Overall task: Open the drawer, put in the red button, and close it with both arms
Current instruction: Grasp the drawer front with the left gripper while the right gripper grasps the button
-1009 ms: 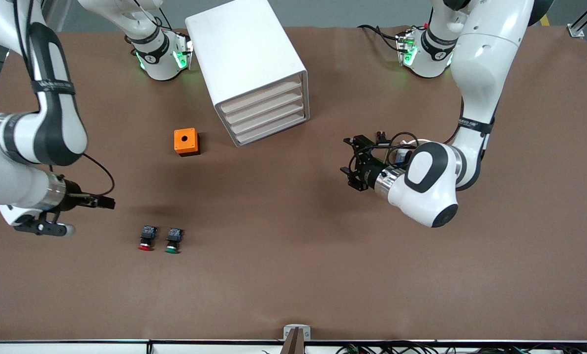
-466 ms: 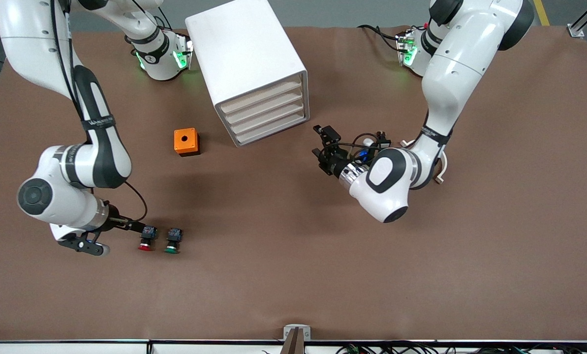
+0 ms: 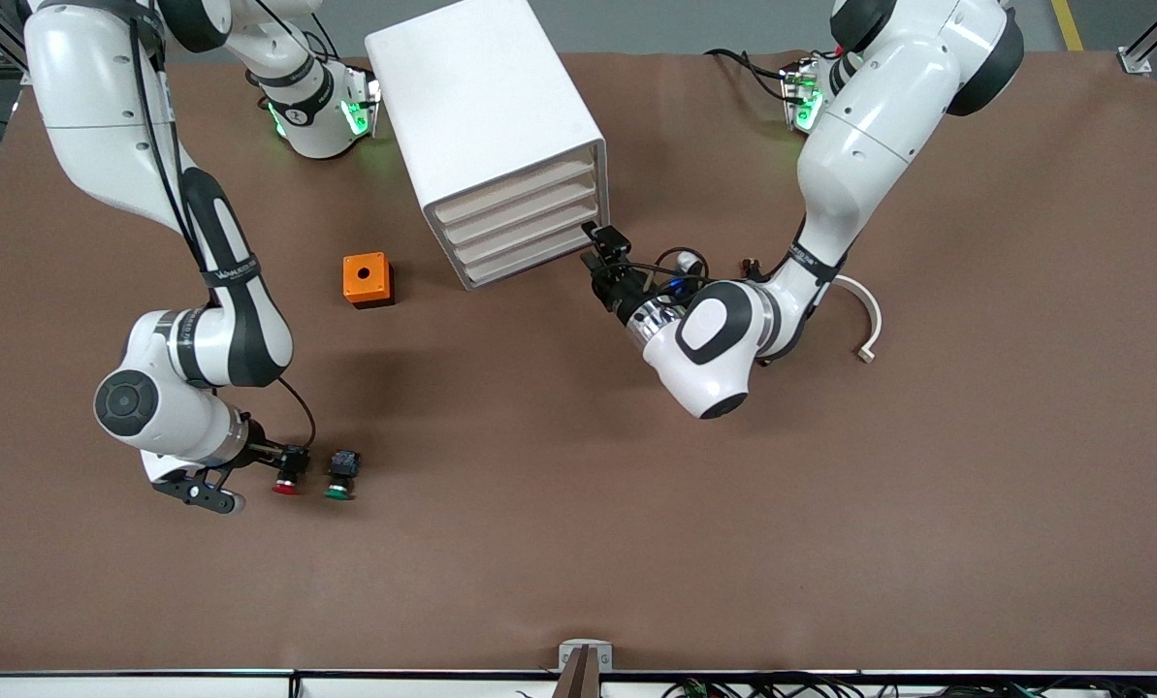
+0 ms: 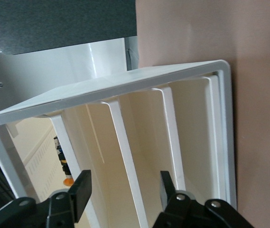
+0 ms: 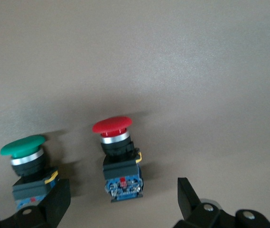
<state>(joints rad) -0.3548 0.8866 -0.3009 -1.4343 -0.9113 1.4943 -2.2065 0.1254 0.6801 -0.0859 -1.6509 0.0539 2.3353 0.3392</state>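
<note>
1. Red button [image 3: 287, 477] lies on the brown table [image 3: 578, 543] at lower left of the front view, beside a green button [image 3: 340, 477].
2. The right gripper [image 3: 270, 457] is at the red button's back end, fingers [image 5: 54, 202] wide, the button between them, not gripped.
3. An orange box [image 3: 367, 279] sits left of centre.
4. The white drawer unit [image 3: 496, 136] stands at top centre, drawers shut.
5. The left gripper [image 3: 602, 247] is at the unit's lower front corner, fingers [image 4: 81, 190] part-way open, holding nothing.

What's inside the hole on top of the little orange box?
The orange box has one round hole in its top. Inside looks only dark; whatever is in there, if anything, cannot be seen. Nothing sits on the box, and neither end effector is near it.
</note>
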